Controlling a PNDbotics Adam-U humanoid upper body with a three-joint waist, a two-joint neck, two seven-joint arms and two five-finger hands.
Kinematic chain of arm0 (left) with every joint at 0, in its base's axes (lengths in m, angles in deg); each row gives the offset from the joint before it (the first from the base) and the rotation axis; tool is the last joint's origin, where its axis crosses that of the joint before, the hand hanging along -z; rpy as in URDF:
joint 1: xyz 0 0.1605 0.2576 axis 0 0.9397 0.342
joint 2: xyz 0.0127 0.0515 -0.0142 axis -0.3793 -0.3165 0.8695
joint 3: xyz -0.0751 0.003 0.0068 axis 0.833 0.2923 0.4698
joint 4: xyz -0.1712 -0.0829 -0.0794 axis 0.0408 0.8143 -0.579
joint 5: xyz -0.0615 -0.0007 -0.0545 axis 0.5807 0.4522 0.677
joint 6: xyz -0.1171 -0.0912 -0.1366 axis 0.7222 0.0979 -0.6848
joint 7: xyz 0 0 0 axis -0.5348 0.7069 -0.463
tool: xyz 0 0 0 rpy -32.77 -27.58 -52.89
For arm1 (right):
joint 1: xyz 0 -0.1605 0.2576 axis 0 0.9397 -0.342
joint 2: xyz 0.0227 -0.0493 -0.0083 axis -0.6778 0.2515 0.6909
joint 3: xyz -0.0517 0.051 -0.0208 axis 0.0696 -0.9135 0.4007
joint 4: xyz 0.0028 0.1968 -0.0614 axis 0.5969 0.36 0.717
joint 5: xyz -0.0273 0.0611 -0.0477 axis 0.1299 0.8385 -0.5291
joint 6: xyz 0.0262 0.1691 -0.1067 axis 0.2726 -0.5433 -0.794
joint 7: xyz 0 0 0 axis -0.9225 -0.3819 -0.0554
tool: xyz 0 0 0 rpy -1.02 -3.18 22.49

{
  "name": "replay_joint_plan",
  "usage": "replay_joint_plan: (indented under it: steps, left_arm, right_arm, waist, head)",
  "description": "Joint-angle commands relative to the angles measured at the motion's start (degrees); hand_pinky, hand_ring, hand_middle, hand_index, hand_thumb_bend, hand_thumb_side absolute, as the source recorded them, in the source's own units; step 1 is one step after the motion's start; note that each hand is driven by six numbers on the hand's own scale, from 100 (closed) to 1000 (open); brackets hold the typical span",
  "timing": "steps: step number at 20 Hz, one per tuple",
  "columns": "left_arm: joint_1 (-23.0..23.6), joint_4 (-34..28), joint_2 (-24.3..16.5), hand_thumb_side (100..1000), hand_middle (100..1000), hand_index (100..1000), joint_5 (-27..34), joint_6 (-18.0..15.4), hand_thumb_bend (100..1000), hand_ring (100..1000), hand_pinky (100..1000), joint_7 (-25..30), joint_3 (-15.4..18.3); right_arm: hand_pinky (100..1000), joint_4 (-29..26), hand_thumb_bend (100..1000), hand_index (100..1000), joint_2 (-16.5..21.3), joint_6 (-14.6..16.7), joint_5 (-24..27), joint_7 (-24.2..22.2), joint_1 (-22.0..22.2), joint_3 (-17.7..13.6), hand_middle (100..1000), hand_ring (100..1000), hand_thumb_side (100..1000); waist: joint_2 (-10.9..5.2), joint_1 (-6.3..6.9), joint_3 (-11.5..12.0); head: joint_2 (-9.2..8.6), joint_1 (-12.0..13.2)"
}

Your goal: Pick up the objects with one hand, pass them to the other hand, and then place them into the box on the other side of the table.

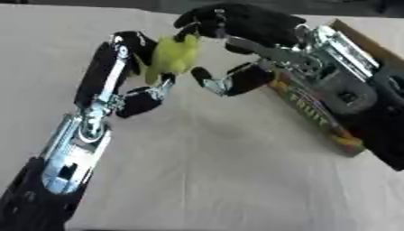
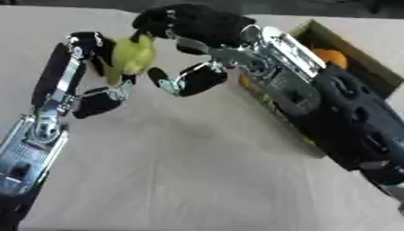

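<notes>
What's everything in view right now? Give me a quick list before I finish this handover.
Yellow-green object: one, held above the table between both hands; too blurred to identify.
Box: one, brown cardboard with printed side, at the table's right edge.
Orange object: one, inside the box.
Table: one, covered in cream cloth.
Left hand: black and silver, fingers curled round the yellow-green object.
Right hand: black and silver, fingers touching the object's top.
</notes>
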Motion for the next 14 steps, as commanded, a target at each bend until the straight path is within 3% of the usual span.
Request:
replay_joint_plan:
  steps: [1, 7, 14]
  left_arm:
    - [-1.3, -2.3, 0.3, 100, 465, 486, 1.6, -0.6, 100, 477, 360, 0.3, -0.8]
    - [-1.4, -1.7, 1.6, 100, 464, 485, 2.6, -0.8, 100, 474, 353, 0.2, -1.2]
    - [-2.0, -0.6, 2.5, 100, 465, 484, 2.7, -1.2, 100, 476, 356, 0.3, -1.3]
  right_arm:
    - [921, 0.7, 127, 814, 0.0, -0.8, 0.4, 2.8, -0.9, 0.0, 822, 879, 348]
    - [926, 1.5, 100, 791, -0.7, -4.1, 4.7, 7.4, -1.1, 0.3, 776, 836, 172]
    - [928, 2.0, 100, 790, -0.7, -3.6, 6.4, 6.8, -1.2, 0.4, 764, 831, 189]
  waist:
    - [-1.36, 0.11, 0.1]
    - [-1.15, 0.19, 0.3]
    - [-0.89, 0.17, 0.4]
  head:
    - [0.02, -0.2]
    - [-0.20, -0.3]
    - [-1.16, -0.7]
